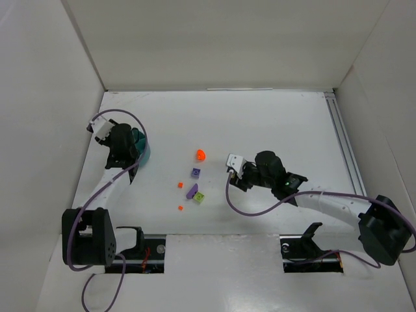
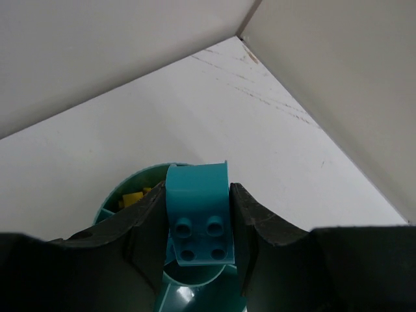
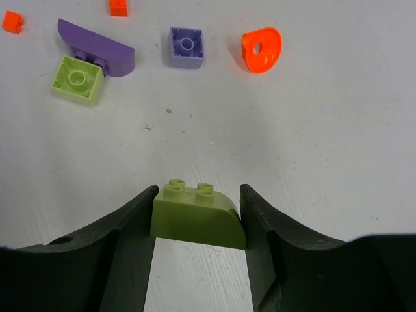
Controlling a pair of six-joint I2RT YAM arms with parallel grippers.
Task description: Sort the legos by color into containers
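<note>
My left claw [image 2: 198, 224] grips 1 cyan brick [image 2: 197, 188] above the teal tub [image 1: 144, 153]; my right claw [image 3: 198, 227] pinches 1 lime brick [image 3: 195, 218], near 6 loose legos [image 3: 186, 47] on the worktop [image 3: 325, 130].

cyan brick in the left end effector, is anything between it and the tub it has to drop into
Nothing visible does. The cyan brick is clamped in the left end effector with the teal tub right behind it in the wrist view, and nothing shows between the brick and the tub's open compartments.

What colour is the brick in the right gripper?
It's a lime green brick, clearest in the right wrist view.
</note>
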